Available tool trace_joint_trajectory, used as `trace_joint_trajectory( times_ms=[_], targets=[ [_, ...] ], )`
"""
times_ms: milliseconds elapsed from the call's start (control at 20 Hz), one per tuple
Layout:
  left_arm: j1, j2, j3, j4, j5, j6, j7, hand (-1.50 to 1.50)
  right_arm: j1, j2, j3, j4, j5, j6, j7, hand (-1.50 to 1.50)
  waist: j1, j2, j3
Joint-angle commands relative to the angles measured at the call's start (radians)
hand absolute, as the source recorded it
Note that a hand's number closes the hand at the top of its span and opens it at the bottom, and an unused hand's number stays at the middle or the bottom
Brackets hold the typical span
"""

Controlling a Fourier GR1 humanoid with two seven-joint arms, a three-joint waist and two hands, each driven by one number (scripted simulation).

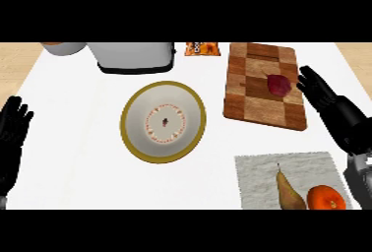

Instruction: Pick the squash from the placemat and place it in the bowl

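Black right hand (333, 108) is positioned with fingers straight and spread, holding nothing, just beside the right edge of the wooden cutting board (251, 98). The squash (289, 191) lies on the grey placemat (258, 170), behind this hand's fingertips and beside its forearm, apart from the hand, next to an orange fruit (325, 198). The bowl (138, 106) stands left of the hand, past the board. The left hand (13, 135) rests open at the left edge, fingers up.

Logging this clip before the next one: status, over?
Both hands open: left hand resting at left edge, right hand by cutting board. Squash on placemat, beside orange. Nothing between squash and bowl.
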Motion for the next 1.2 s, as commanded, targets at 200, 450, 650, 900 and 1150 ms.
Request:
trace_joint_trajectory(
  times_ms=[200, 450, 650, 900, 1150],
  targets=[
    [-0.111, -0.004, 0.048, 0.006, 0.012, -0.014, -0.038, 0.0, 0.111, 0.15, 0.263, -0.268, -0.208, 0.316, -0.136, -1.5, -0.016, 0.01, -0.006],
    [-0.118, -0.011, 0.081, 0.027, 0.057, -0.034, -0.027, 0.0, 0.341, 0.051, 0.125, -0.436, 0.163, 0.103, -0.415, -1.5, -0.083, 0.002, -0.004],
    [-0.102, -0.029, 0.087, 0.057, 0.075, -0.075, -0.069, 0.0, 0.604, -0.03, 0.14, -0.569, 0.277, 0.152, -0.643, -1.5, -0.072, 0.003, -0.006],
    [-0.172, -0.028, 0.082, 0.098, 0.053, -0.078, -0.057, 0.0, 0.771, -0.163, -0.073, -0.641, 0.356, 0.151, -0.776, -1.5, -0.053, 0.011, -0.007],
    [-0.221, -0.018, 0.109, 0.171, 0.058, -0.112, -0.072, 0.0, 0.922, -0.231, -0.309, -0.754, 0.344, 0.168, -0.705, -1.5, -0.049, 0.014, -0.01]
  ],
)
